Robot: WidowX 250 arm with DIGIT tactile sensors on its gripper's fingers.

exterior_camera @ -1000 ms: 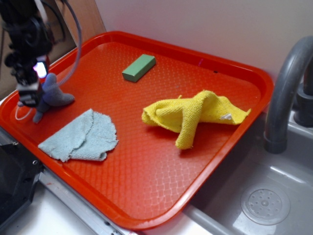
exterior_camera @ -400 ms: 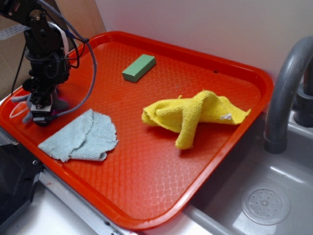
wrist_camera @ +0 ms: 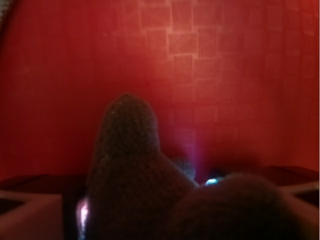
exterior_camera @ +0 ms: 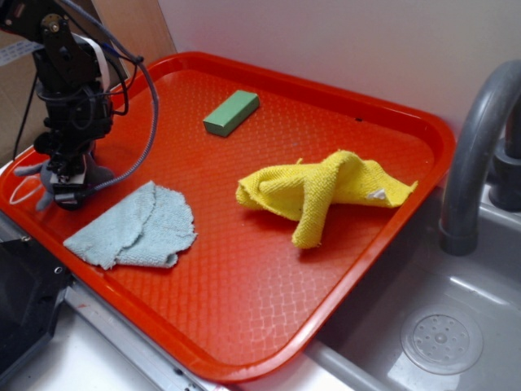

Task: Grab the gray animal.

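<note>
Gray animal (exterior_camera: 31, 169) lies at the red tray's (exterior_camera: 342, 269) left edge, mostly hidden under the gripper (exterior_camera: 69, 193). Whether the fingers hold it cannot be told. Knitted gray fills the lower middle of the wrist view, just beside a light blue cloth (exterior_camera: 134, 228).

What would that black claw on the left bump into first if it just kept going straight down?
Most likely the gray animal: the gripper points down right over it, and the lower middle of the wrist view is filled by it. The red tray lies beneath. Whether they already touch is unclear.
</note>
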